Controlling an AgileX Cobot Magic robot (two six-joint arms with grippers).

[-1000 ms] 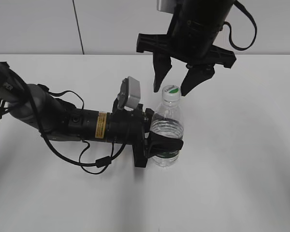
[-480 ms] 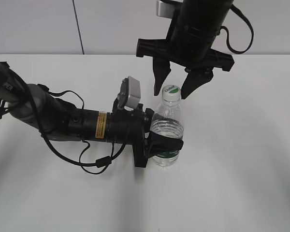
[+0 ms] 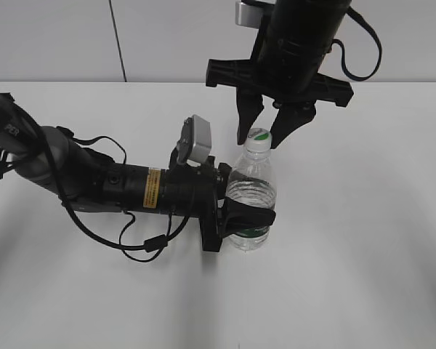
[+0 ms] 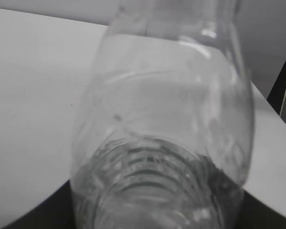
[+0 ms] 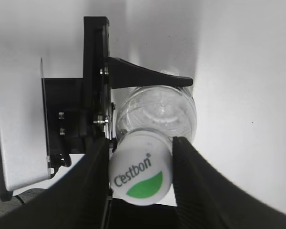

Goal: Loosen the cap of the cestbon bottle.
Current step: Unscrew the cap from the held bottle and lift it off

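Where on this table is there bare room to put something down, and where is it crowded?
Bare white table lies right of the cestbon bottle, and along the front edge. It is crowded left of the bottle, where the left pincer clamps it, and above, where the right pincer flanks the cap.

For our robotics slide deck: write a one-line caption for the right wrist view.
Right gripper straddles the white Cestbon cap while the left gripper clamps the bottle below.

cestbon bottle (image 4: 162, 143): clear, ribbed, fills most of frame, very close, blurred | water inside | desk (image 4: 33, 109): white, behind bottle | dark shapes at bottom corners, right edge
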